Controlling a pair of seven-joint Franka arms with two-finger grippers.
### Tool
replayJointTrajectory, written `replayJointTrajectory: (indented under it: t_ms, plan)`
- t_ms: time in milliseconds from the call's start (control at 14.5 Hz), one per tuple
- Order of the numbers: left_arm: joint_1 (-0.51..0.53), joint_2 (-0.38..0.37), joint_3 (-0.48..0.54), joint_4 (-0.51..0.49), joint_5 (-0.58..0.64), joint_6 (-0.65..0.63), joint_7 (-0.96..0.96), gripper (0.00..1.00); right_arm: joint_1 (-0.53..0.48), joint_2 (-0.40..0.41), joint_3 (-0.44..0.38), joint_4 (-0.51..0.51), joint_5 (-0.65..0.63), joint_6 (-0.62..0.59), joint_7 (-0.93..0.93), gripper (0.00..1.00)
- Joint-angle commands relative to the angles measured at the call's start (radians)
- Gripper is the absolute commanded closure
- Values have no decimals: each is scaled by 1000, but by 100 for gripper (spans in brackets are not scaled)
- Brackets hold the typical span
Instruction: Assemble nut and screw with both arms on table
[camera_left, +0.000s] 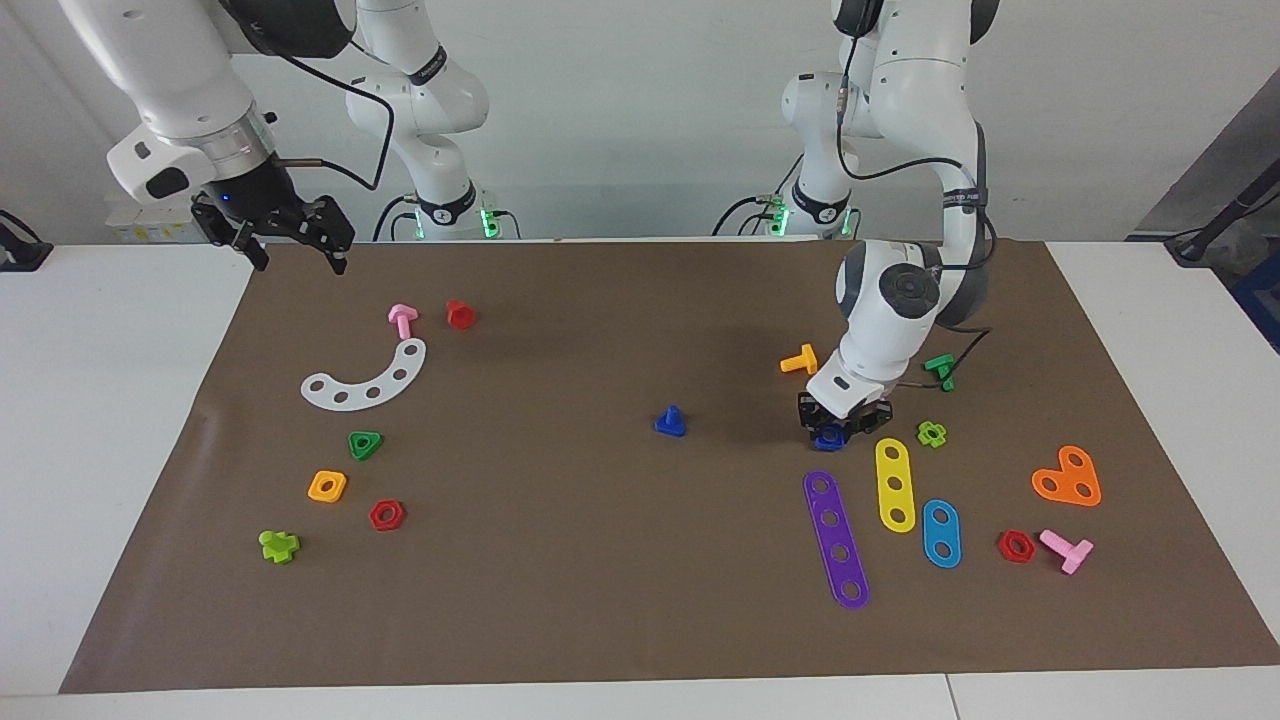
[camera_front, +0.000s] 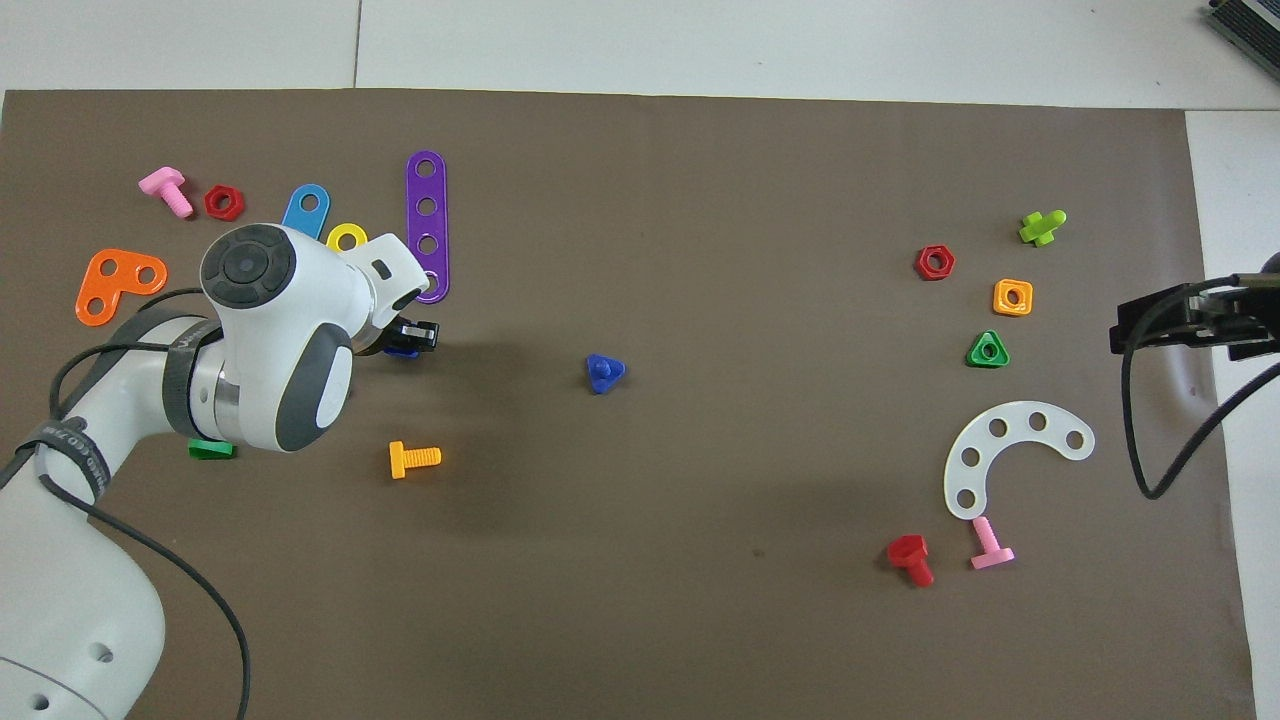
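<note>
The brown mat (camera_left: 600, 560) carries everything; the left gripper (camera_left: 838, 428) is clenched on the nut (camera_left: 828, 436) just beside the purple strip (camera_left: 836, 538); the right gripper (camera_left: 295, 240) hangs released over the mat's corner; the screw (camera_left: 671, 422) stands near the strip, toward the right arm's end.

Mat (camera_left: 600, 600): plain brown, on a white table (camera_left: 100, 400). Arms white, grippers black. Nut (camera_left: 829, 436) in left gripper (camera_left: 838, 428): dark blue. Screw (camera_left: 671, 422) mid-mat: dark blue.

Toward the left arm's end: purple strip (camera_left: 837, 540), yellow strip (camera_left: 895, 484), light blue strip (camera_left: 941, 533), orange heart-shaped plate (camera_left: 1068, 477), red hex nut (camera_left: 1016, 546), pink bolt (camera_left: 1066, 549), orange bolt (camera_left: 800, 360).

Toward the right arm's end: white curved strip (camera_left: 368, 379), green triangular nut (camera_left: 365, 444), orange square nut (camera_left: 327, 486).
</note>
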Motion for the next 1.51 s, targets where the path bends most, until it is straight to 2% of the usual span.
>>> replayJointTrajectory:
  t_ms: [0, 206, 688, 963, 1445]
  plan:
    - [-76, 16, 11, 61, 10, -58, -137, 78, -7, -24, 9, -23, -3, 0, -4, 0]
    - [-151, 28, 11, 135, 8, -152, -275, 80, -7, -22, 9, -23, -3, 0, -4, 0]
    - [-286, 53, 10, 213, -2, -170, -523, 79, -7, -24, 9, -23, -3, 0, -4, 0]
    - [-332, 93, 10, 282, -19, -175, -604, 79, -7, -24, 9, -23, -3, 0, -4, 0]
    - [-366, 99, 10, 282, -18, -195, -638, 80, -7, -24, 9, -23, -3, 0, -4, 0]
